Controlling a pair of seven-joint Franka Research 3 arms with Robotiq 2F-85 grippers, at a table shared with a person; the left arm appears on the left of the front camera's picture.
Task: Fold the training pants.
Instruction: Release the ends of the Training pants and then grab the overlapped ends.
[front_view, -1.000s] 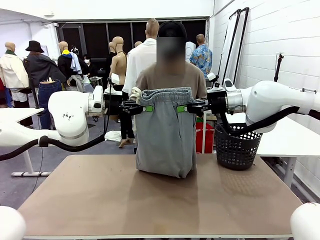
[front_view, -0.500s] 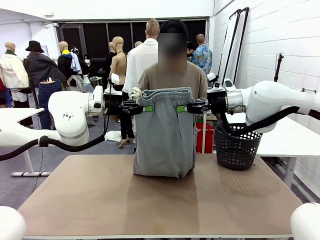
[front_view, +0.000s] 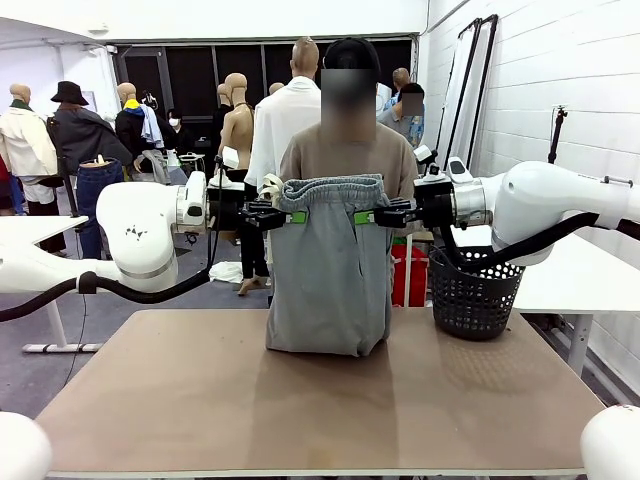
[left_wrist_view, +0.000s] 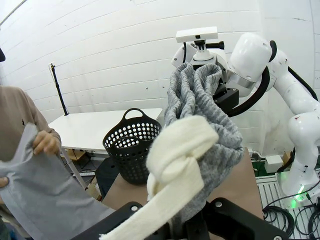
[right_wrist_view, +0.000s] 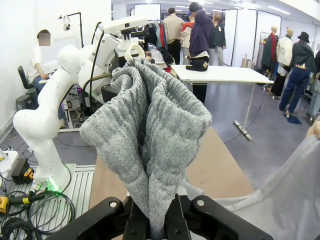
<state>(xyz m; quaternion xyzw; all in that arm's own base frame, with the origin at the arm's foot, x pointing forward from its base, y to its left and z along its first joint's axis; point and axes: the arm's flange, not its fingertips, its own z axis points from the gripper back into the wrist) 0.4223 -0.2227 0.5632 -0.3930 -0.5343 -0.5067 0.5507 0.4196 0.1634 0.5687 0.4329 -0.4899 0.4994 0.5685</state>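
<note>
White brick wall (front_view: 540, 90) at right, dark windows (front_view: 190, 80) upper middle, grey floor (front_view: 30, 380) lower left, white side table (front_view: 590, 278) at right.

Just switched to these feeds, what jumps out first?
The grey pants hang over the table's far side. They are stretched by the waistband between the left tool and right tool, both shut on it, and the lower end is held up off the table. Behind them stands a person, one hand gripping the cloth. A black basket sits at the table's far right.
</note>
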